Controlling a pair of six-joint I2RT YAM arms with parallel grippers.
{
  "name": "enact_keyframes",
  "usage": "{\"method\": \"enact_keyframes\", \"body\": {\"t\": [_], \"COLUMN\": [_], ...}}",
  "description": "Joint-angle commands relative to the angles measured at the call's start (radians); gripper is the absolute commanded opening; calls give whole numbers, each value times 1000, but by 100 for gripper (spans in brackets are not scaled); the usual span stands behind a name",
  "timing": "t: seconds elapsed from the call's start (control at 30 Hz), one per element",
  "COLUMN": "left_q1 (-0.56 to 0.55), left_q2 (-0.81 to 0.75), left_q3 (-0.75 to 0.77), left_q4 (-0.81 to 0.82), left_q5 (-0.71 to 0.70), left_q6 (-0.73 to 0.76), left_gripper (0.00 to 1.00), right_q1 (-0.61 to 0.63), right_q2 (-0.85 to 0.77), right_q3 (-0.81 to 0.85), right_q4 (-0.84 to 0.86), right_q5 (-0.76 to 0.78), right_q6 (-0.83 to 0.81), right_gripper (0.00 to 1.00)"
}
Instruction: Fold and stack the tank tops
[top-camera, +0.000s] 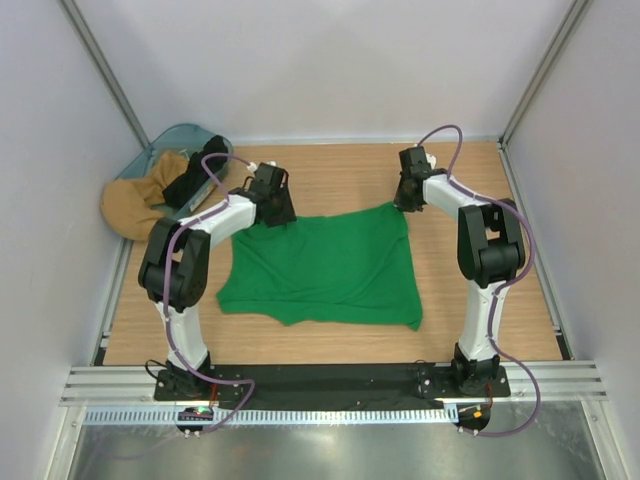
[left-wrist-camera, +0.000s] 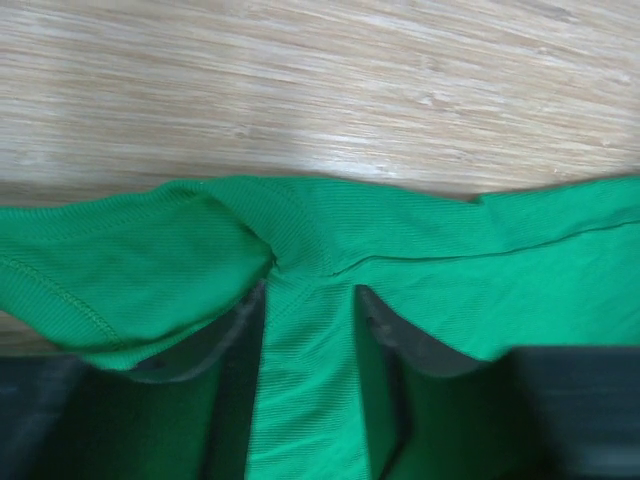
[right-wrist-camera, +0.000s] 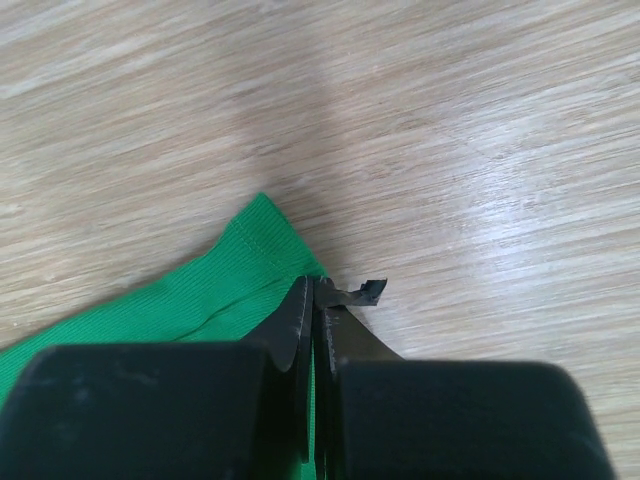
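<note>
One green tank top (top-camera: 330, 270): right hand (right-wrist-camera: 318, 290) clamps its far corner, left hand (left-wrist-camera: 312, 295), half-open, straddles its far edge.

Bright green ribbed tank top (top-camera: 330, 270), pale wood-grain table (top-camera: 480, 170)

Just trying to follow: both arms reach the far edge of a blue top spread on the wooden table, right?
No, the top is green, not blue; the top external view shows it. The left arm and right arm do reach its far edge on the wooden table.
</note>
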Motion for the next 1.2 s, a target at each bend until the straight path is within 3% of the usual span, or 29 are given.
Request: {"method": "enact_keyframes", "body": {"t": [0.0,0.17,0.5,0.63,0.7,0.9,1.17], "left_q1": [-14,-23,-25,-25,-25,-26,-25], "left_q2": [4,47,122,122,124,104,67], "left_q3": [57,74,131,128,130,154,234], "left_q4": [-24,-32,-67,-77,-75,-80,-189], "left_q5": [-40,-72,-98,-112,-101,-78,-92], "left_q6": [15,13,10,10,10,18,49], "left_gripper": [45,47,36,36,32,1,0], "right_q1": [0,0,2,0,2,0,0], "right_q2": [-76,-79,-85,-85,-84,-94,-122], "right_q3": [-2,-10,-16,-16,-16,-21,-18], "right_q4": [39,52,56,56,59,56,58], "right_q5": [17,-5,-14,-17,-18,-9,0], "right_q6": [-2,1,1,5,5,2,-5], "right_gripper": [1,1,1,1,1,1,1]}}
